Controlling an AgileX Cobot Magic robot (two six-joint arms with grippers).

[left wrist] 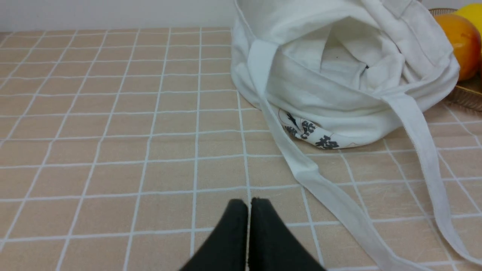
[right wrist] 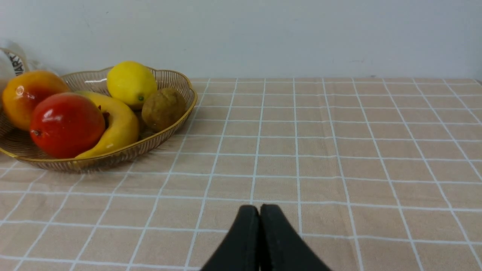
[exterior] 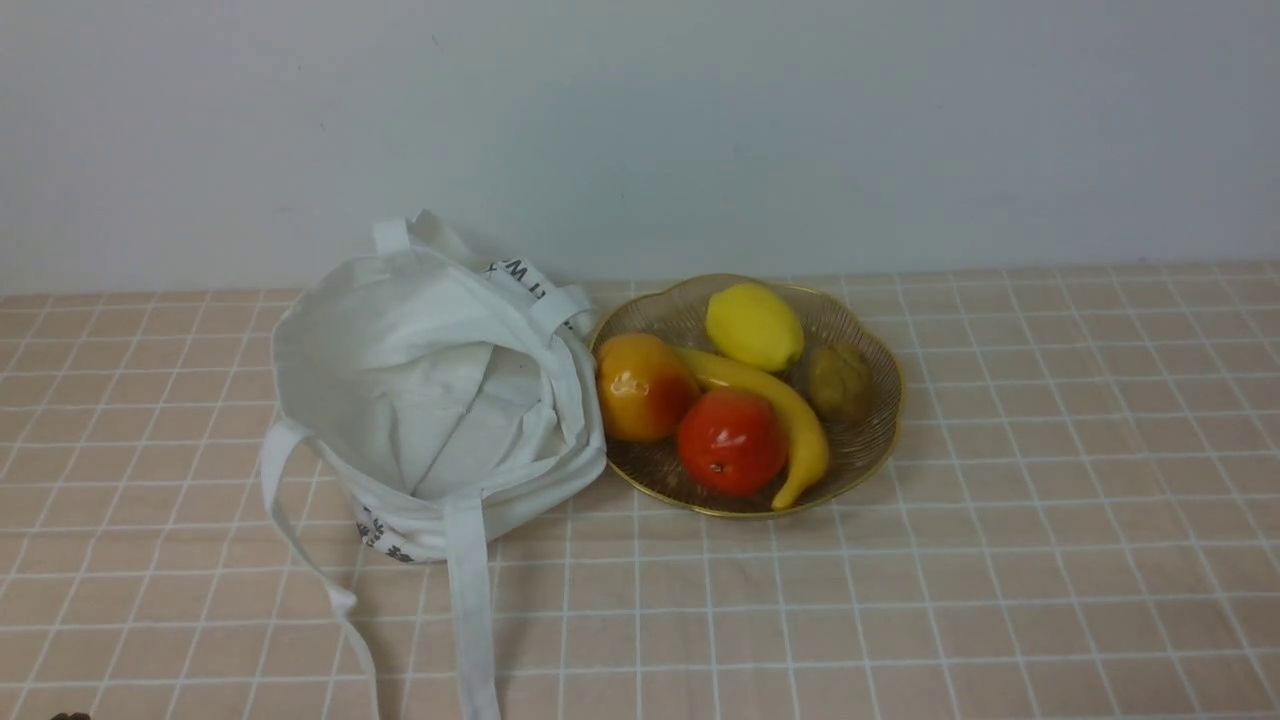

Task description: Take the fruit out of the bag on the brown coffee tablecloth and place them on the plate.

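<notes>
A yellow lemon (exterior: 754, 326) lies at the back of the ribbed amber glass plate (exterior: 868, 446), also seen as the lemon (right wrist: 131, 83) on the plate (right wrist: 170, 77). The white canvas bag (exterior: 430, 390) stands left of the plate, mouth open, its inside (left wrist: 339, 56) showing only cloth. Both rest on the peach-brown checked tablecloth (exterior: 1000, 560). My left gripper (left wrist: 249, 203) is shut on nothing, low over the cloth well short of the bag's straps (left wrist: 324, 188). My right gripper (right wrist: 260, 209) is shut and empty, over bare cloth to the plate's right.
On the plate also lie a curved banana (exterior: 790, 420), a red round fruit (exterior: 731, 442), an orange-red blotched fruit (exterior: 640, 388) and a small brown fruit (exterior: 838, 380). A pale wall (exterior: 700, 120) closes the far edge. The bag's two long straps trail toward the near edge (exterior: 470, 600).
</notes>
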